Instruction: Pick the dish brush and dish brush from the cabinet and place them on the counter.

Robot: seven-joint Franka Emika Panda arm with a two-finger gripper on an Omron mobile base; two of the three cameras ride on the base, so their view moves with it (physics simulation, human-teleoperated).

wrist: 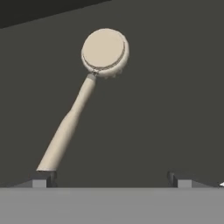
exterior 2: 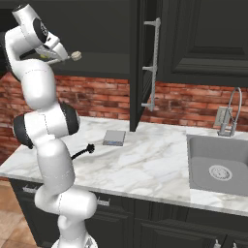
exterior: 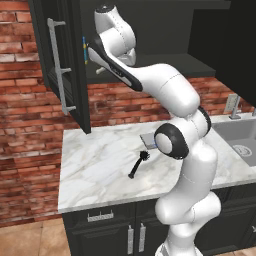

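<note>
My gripper (wrist: 111, 177) is mostly cut off at the bottom of the hand view; I see just the two dark tips, set wide apart with nothing between them. The cream dish brush (wrist: 89, 94) lies on the dark shelf (wrist: 175, 109) of the cabinet (exterior: 60, 70), its round disc head up and away from me, its handle running down toward my left fingertip (wrist: 43, 178). The handle's end meets that tip at the frame's edge, and I cannot tell whether they touch or merely overlap.

From the left base view my own forearm and wrist cover the hand, so only a pale stub of the brush (exterior: 100, 70) pokes out beside my wrist at the shelf's edge. The right base view shows what that one hides: the disc head (exterior 2: 75, 56) sticking out past my hand over the shelf front.

The black dish brush (exterior: 138, 165) lies on the white marble counter (exterior: 95, 170), bristle end toward a flat grey pad (exterior: 148, 141) just beside it; my elbow hides part of the pad in the left view, while the right view shows it whole (exterior 2: 114, 137). The open cabinet door (exterior 2: 145, 63) with its long silver handle (exterior 2: 154, 63) hangs above the counter. The sink (exterior 2: 220, 164) and faucet (exterior 2: 231, 114) sit well off to the right.
</note>
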